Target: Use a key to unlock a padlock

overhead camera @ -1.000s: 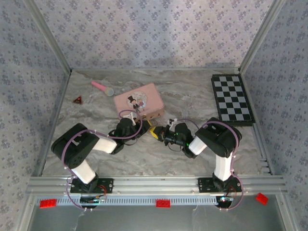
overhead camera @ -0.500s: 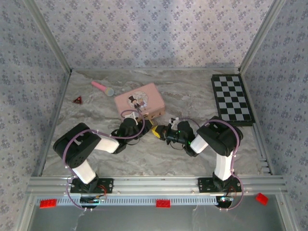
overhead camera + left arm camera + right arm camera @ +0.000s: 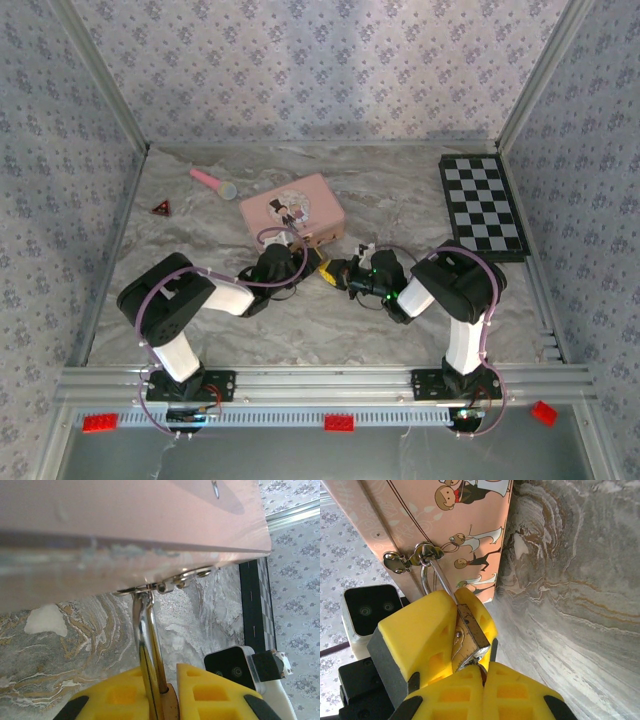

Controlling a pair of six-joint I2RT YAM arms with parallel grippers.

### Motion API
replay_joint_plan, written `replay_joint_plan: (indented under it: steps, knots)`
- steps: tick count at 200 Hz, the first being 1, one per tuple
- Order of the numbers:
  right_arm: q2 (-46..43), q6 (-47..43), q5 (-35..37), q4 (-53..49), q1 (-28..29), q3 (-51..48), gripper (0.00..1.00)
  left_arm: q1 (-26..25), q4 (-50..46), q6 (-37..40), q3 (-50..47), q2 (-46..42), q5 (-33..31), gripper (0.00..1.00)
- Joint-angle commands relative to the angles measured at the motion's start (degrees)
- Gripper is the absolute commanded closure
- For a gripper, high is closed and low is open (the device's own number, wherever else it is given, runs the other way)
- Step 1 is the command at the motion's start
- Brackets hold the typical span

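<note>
1. Since the earlier frame, your left gripper (image 3: 160,680) has slid right, closer to the pink tin's near side. Your right gripper (image 3: 482,682) has crept slightly right too.
2. Padlock (image 3: 470,642): it hangs at the near side of the pink tin (image 3: 420,515), with its shackle (image 3: 439,580) threaded through the tin's hasp (image 3: 412,557). Both shackle legs run down into the body, and nothing shows it sprung.
3. Left gripper: its yellow pads are closed on the padlock's brass body, holding it out from the tin.
4. Right gripper: the fingers are pressed nearly together just under the padlock's base. They pinch a thin dark sliver, which I judge to be the key (image 3: 481,672). It is too small to tell whether it sits in the keyhole.
5. Progress: the lock is steadied and the key is brought to its base. You still have to seat the key, turn it and pull the shackle free.
6. Farther out on the marbled tabletop (image 3: 400,190): the checkerboard (image 3: 483,205), pink toy microphone and red triangle (image 3: 160,208) lie well apart from the work.
</note>
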Motion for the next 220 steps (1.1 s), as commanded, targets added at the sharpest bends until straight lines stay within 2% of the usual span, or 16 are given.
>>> replay_joint_plan:
  steps: [1,11,30,57,88,134,164,188,206,220]
  knots:
    - [-0.2,-0.8,4.5,6.4,-0.9,1.8,1.00,-5.7,3.9,0.0,2.0,-0.5,13.3,0.97]
    - [-0.4,-1.3,4.6,6.4,-0.9,1.5,0.97,-5.7,3.1,-0.1,1.8,-0.9,12.5,0.97]
    - [-1.1,-2.0,5.3,6.4,-0.7,0.3,0.81,-5.6,-0.4,-0.1,0.5,-2.9,8.7,0.98]
    - [-0.2,-0.7,6.0,6.3,-0.6,-2.3,0.62,-5.5,-2.8,0.9,0.9,-4.2,7.7,0.97]
    - [0.6,-1.0,6.9,6.3,0.0,-5.0,0.59,-5.4,-0.2,-1.2,-1.3,-4.6,5.0,0.97]
    - [-5.0,-5.3,7.4,1.6,-0.3,-7.7,0.58,-4.8,-5.2,-1.0,-1.4,-6.4,3.4,0.97]
    - [-11.9,-12.3,7.8,-10.5,-0.1,-7.9,0.58,-3.9,-11.6,-0.9,0.4,-7.4,3.0,0.99]
    - [-21.6,-21.2,10.9,-27.4,0.7,-6.7,0.58,-3.5,-14.2,-0.4,1.3,-8.5,3.0,0.99]
    - [-30.9,-33.5,15.5,-41.7,3.1,-3.8,0.58,-3.4,-18.3,0.1,1.9,-10.0,1.8,1.00]
    - [-38.0,-46.3,23.1,-53.0,8.4,-0.3,0.58,-3.4,-20.3,0.5,1.8,-11.1,0.8,1.00]
